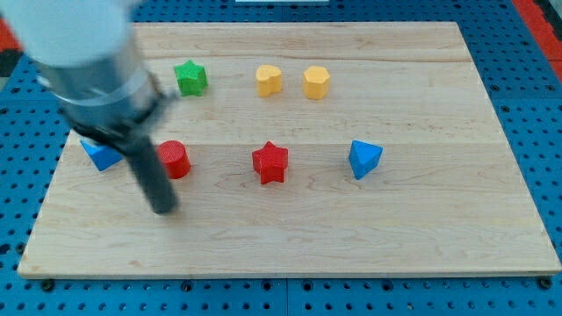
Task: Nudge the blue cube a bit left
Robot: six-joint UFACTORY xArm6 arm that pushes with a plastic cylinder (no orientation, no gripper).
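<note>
Blue cube [100, 155] upper-left of the tool [164, 209].

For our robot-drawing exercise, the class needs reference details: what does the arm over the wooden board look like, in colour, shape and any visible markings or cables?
The arm enters from the view's top left as a wide, pale grey-white cylinder, blurred. Below it sits a darker grey collar, narrowing to a straight, dark, almost black rod. My tip is the rod's blunt lower end. No cables, markings or hand can be made out.
</note>
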